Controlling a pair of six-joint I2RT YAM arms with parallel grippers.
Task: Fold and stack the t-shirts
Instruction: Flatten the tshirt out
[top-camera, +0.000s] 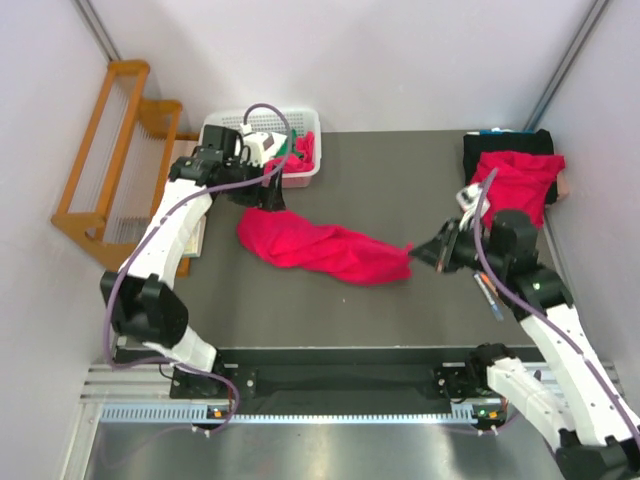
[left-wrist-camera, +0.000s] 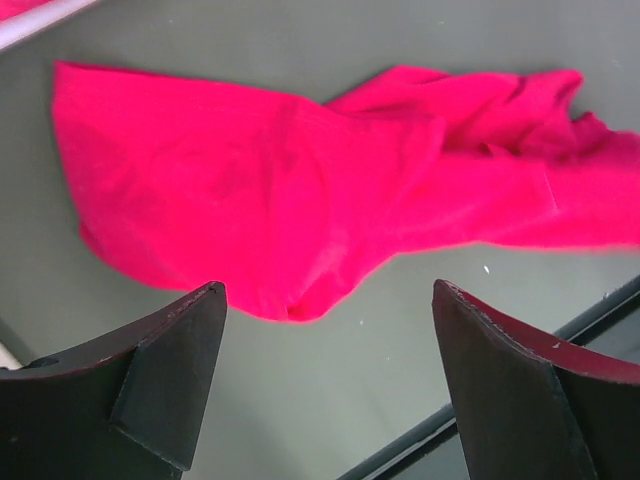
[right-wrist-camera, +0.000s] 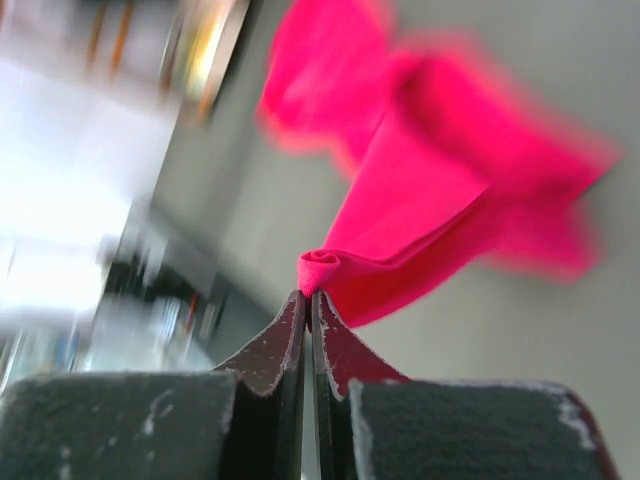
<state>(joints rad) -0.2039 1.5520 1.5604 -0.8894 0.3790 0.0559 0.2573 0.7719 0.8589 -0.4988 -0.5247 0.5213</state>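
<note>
A crumpled red t-shirt (top-camera: 320, 245) lies stretched across the middle of the dark table. My right gripper (top-camera: 420, 254) is shut on its right end; in the right wrist view the closed gripper (right-wrist-camera: 310, 296) pinches a fold of the cloth (right-wrist-camera: 420, 200). My left gripper (top-camera: 272, 195) hangs open above the shirt's left end; in the left wrist view the open gripper (left-wrist-camera: 330, 290) has only table between its tips and the shirt (left-wrist-camera: 300, 190) lies just beyond. A second red t-shirt (top-camera: 520, 180) lies bunched at the back right. More red cloth (top-camera: 303, 152) sits in the basket.
A white basket (top-camera: 225, 128) with red and green cloth stands at the back left. A black object (top-camera: 500, 145) lies under the back-right shirt. A wooden rack (top-camera: 110, 150) stands off the table's left. A metal rail (top-camera: 340, 385) runs along the near edge.
</note>
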